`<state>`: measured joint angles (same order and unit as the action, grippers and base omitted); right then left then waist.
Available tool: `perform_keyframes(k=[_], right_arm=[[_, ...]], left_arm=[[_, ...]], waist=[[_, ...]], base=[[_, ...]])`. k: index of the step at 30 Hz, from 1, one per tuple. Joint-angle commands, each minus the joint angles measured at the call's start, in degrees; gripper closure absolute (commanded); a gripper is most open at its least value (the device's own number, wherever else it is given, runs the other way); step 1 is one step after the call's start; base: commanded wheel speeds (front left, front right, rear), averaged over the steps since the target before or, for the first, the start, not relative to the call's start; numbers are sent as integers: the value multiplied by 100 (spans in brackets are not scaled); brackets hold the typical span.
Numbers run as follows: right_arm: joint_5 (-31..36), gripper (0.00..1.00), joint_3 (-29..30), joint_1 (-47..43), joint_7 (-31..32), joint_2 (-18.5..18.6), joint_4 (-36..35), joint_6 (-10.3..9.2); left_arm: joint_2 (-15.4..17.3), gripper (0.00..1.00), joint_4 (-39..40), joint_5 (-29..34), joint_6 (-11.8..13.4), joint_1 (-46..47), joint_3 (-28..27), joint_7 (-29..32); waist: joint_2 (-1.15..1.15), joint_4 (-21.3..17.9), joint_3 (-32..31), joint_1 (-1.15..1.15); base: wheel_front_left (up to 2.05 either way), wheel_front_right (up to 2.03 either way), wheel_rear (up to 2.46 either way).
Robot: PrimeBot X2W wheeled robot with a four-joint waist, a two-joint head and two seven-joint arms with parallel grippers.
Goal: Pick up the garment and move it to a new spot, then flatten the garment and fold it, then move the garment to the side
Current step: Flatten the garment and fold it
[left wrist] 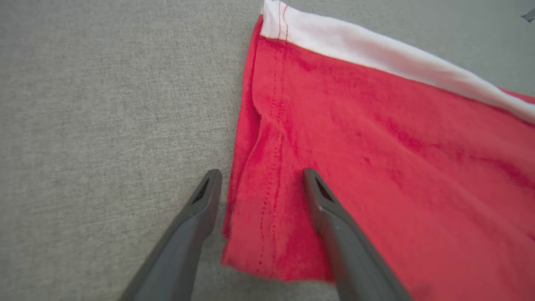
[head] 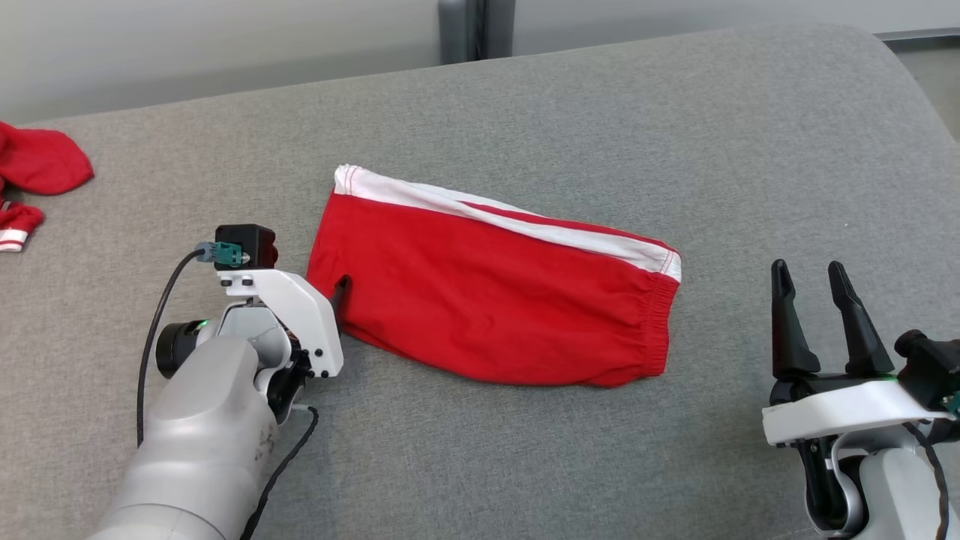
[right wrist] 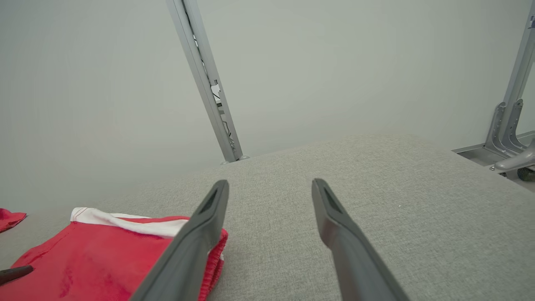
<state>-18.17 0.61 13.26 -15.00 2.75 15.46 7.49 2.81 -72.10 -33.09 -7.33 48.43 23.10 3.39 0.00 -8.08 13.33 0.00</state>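
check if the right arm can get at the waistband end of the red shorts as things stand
Probably yes. The right gripper stands open beside the red shorts, and only bare grey cushion lies between it and the gathered waistband; nothing blocks that side.

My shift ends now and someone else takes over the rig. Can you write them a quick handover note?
Left gripper: open, low at the left hem of the shorts, one finger over cloth, one over the cushion; nothing held.
Right gripper: open, right of the shorts, apart from them.
Shorts: flat mid-cushion, apparently folded in half, white stripe along the far edge.
Another red garment lies at the cushion's far left.
Done: looks flattened and folded.
Left: grasp it and move it to the side, perhaps after one more fold.
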Motion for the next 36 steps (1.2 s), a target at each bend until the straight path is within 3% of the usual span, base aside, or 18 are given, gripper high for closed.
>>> perform_keyframes(k=[1,3,4,5,7,15,20,32,36], right_arm=[[-40,0,-5,-62,-26,30,-43,2],[-51,0,-2,-77,-26,29,-70,2],[-50,0,-7,-82,-26,29,-80,2],[-54,0,-6,-88,-26,30,-84,2],[-48,0,-3,-100,-26,30,-87,2],[-15,0,65,-161,-26,29,-130,2],[-4,0,91,-243,-26,29,-154,2],[157,0,225,-550,-27,31,-48,2],[220,0,210,-593,-14,30,-3,2]], left_arm=[[35,0,-16,-36,-14,-108,9,61],[57,0,-44,-59,37,-163,0,95],[62,21,-53,-67,47,-186,5,123],[70,53,-63,-75,58,-210,9,139],[75,100,-87,-99,62,-258,13,233],[83,100,-70,-180,36,-382,28,230],[82,100,96,-320,9,-528,-32,-83],[31,100,1197,-1002,-14,-1784,-129,-886],[26,100,1615,-1105,118,-2256,-114,-1040]], waist=[[0,-53,-1,0],[0,-105,-3,0],[0,-120,-3,0],[0,-134,-6,0],[0,-149,-17,0],[0,-76,-138,0],[0,94,-308,0],[0,600,-712,0],[0,662,-793,0]], base=[[0,0,0],[0,0,0],[0,0,0],[0,0,0],[0,0,0],[0,0,0],[0,0,0],[0,0,0],[0,0,0]])
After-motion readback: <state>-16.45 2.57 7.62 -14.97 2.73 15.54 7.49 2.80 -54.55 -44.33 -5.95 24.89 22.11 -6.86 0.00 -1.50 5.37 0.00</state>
